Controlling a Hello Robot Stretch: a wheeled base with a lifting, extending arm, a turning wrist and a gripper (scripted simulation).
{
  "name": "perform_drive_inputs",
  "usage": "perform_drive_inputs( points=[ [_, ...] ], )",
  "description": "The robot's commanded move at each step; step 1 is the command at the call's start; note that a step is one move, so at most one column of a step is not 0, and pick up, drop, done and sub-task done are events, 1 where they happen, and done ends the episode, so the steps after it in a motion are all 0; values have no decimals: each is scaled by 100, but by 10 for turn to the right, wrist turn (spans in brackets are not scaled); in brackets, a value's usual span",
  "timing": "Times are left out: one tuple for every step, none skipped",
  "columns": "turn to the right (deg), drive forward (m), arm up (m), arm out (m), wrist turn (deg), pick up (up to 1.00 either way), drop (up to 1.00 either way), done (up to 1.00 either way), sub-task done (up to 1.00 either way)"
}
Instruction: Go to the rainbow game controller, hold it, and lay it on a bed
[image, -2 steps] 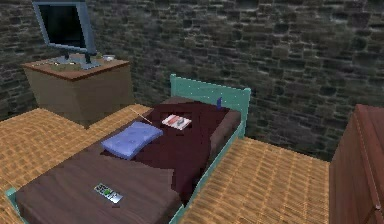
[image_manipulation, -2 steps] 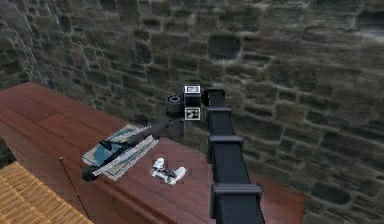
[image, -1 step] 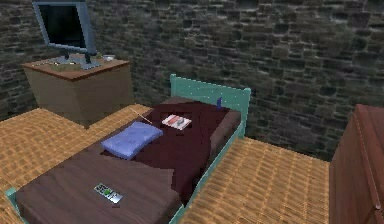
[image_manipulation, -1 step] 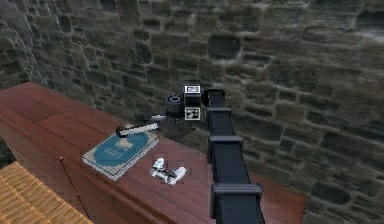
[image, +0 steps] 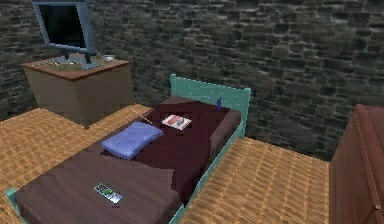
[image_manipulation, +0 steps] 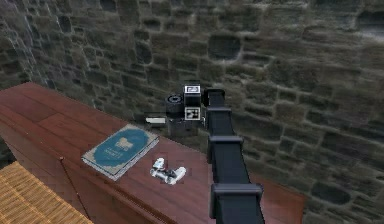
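Note:
A bed (image: 205, 93) with a teal frame and a dark maroon blanket lies across the forward view's middle. On it are a blue pillow (image: 131, 140), a small open book (image: 177, 122) and a flat grey device (image: 108, 192) near the foot. In the arm side view the dark arm (image_manipulation: 228, 165) reaches over a reddish wooden dresser top (image_manipulation: 50, 115). The gripper (image_manipulation: 157, 120) is at its far end, before the stone wall. I cannot tell whether it holds anything. A small white and grey thing (image_manipulation: 168, 172) lies on the dresser beside the arm.
A blue book (image_manipulation: 120, 150) lies flat on the dresser top. A wooden desk (image: 80, 85) with a monitor (image: 63, 25) stands at the forward view's back left. The dresser's side (image: 358, 170) fills that view's right edge. Woven floor (image: 260, 185) runs beside the bed.

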Motion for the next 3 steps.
perform_drive_inputs(
  points=[
    [0,0,-30,0,0,0,0,0,0],
    [0,0,0,0,0,100,0,0,0],
    [0,0,10,0,0,0,0,0,0]
  ],
)
